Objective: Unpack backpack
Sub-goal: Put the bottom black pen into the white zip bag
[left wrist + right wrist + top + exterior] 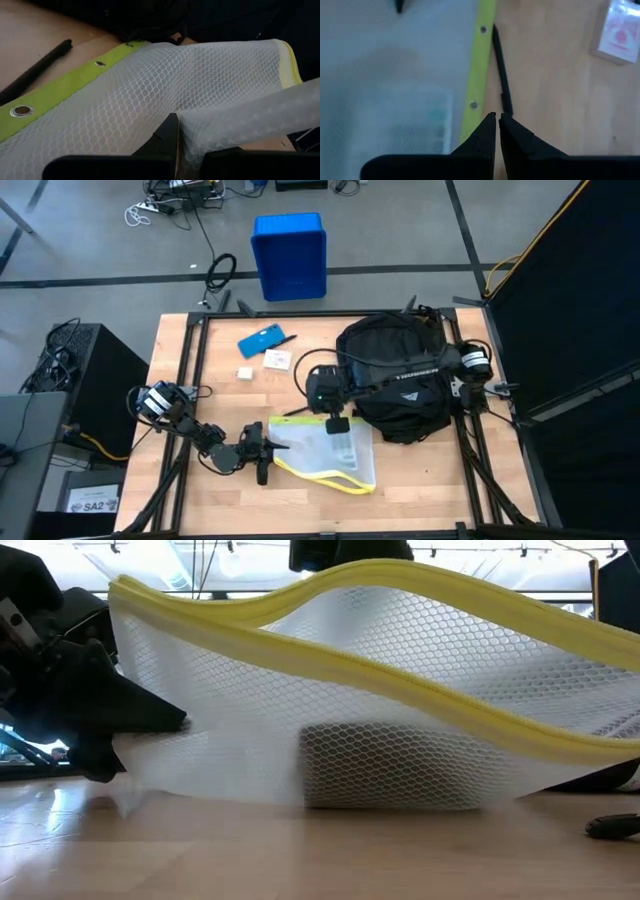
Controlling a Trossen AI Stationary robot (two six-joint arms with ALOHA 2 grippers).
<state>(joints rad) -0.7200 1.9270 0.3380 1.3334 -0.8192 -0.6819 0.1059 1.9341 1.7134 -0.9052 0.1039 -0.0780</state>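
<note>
Two grippers, both closed: the left gripper point(262, 452) pinches the white mesh pouch with yellow zipper edge point(325, 455); the right gripper point(338, 423) holds nothing, above it. Rightmost, the black rounded fabric backpack point(400, 375) lies long axis running toward the table's far-left.

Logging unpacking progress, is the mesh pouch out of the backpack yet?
Out: the mesh pouch is held partly lifted off the table, beside the backpack.
</note>
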